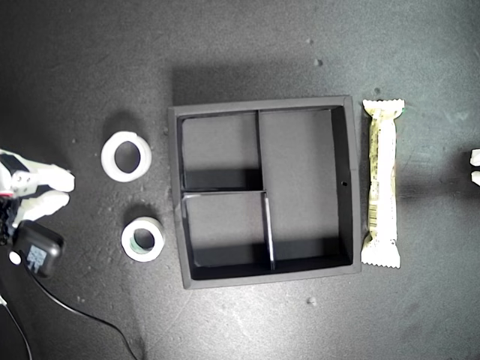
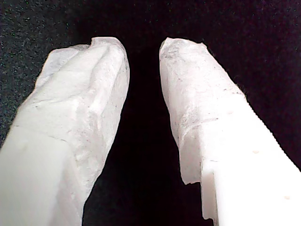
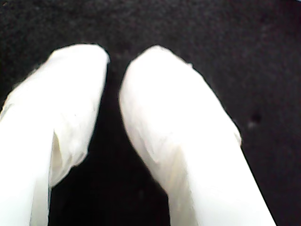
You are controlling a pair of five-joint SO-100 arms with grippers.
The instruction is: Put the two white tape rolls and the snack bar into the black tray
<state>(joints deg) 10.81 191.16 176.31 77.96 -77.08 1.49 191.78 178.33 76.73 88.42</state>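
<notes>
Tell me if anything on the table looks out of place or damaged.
Nothing stands out. The black tray is empty and intact, both white tape rolls lie flat beside it, and the snack bar lies straight along its other side.

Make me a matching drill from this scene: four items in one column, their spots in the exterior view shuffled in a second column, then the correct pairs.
Things:
1. larger tape roll
2. smaller tape roll
3. snack bar
4. black tray

Places in the exterior view:
A. right of the tray, lying along its side
B. centre of the picture
C. left of the tray, nearer the top
D. left of the tray, nearer the bottom

Pairs: 1-C, 2-D, 3-A, 4-B
</notes>
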